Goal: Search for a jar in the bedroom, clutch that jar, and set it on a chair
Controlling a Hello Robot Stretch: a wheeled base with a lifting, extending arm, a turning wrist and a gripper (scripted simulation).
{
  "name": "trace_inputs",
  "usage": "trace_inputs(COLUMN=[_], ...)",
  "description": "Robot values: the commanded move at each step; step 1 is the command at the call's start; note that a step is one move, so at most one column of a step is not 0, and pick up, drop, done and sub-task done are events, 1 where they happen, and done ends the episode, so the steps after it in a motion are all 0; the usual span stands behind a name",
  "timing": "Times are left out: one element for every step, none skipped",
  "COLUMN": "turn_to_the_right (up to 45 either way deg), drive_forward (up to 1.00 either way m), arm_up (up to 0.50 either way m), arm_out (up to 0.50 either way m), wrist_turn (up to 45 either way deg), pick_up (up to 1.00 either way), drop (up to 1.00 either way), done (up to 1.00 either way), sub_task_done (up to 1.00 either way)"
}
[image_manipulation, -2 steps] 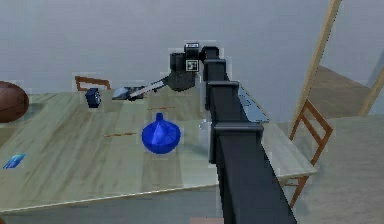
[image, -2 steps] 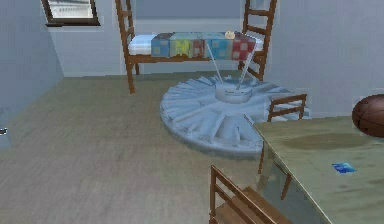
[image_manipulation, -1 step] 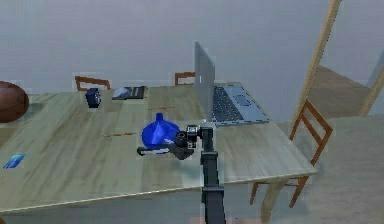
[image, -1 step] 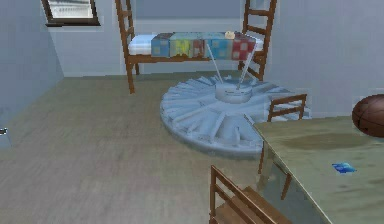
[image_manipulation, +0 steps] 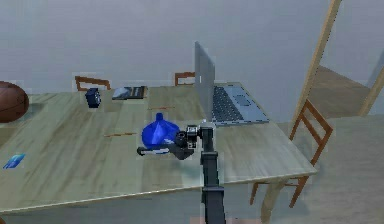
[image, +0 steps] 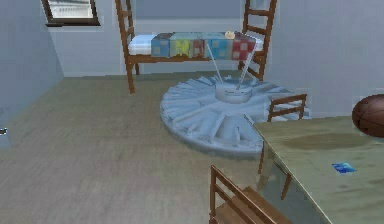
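Bedroom, at the wooden table (image_manipulation: 80, 140). In the arm side view I have the dark arm (image_manipulation: 208, 175) rising over the table's near edge. Its gripper (image_manipulation: 150, 151) is at mid-tabletop, by a blue vessel (image_manipulation: 158, 130) that stands on the wood, round-bellied with a narrow top. With that vessel at the fingers, I cannot tell whether the gripper holds anything.

Farther across the table, an open grey laptop (image_manipulation: 225, 92) sits toward the far right corner. Near the far edge lie a flat dark book or tablet (image_manipulation: 128, 93) and a small dark object (image_manipulation: 93, 97) I cannot name. Two chair backs (image_manipulation: 92, 82) rise behind the table's far edge, and a side chair (image_manipulation: 312, 125) stands off its right end.

A brown ball (image_manipulation: 8, 100) and a small blue card (image_manipulation: 14, 160) lie at the table's left end, and both also appear on the table in the forward view.

That view adds the room beyond the table. A near chair (image: 235, 205) stands at its front, and another chair (image: 285, 105) at its far side. Past them a round pale-blue rug (image: 200, 115) lies on the tan floor. Farthest off are a wooden bed (image: 190, 45) with a patchwork quilt, against the pale wall, and a dark-framed window (image: 70, 10).
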Motion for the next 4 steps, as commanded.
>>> trace_inputs(turn_to_the_right=[0.0, 0.0, 0.0, 0.0], drive_forward=[0.0, 0.0, 0.0, 0.0], arm_up=[0.1, 0.16, 0.0, 0.0], arm_out=[0.0, 0.0, 0.0, 0.0], wrist_turn=[0.0, 0.0, -45.0, -39.0], pick_up=[0.0, 0.0, 0.0, 0.0], drop=[0.0, 0.0, 0.0, 0.0], done=[0.0, 0.0, 0.0, 0.0], sub_task_done=[0.0, 0.0, 0.0, 0.0])
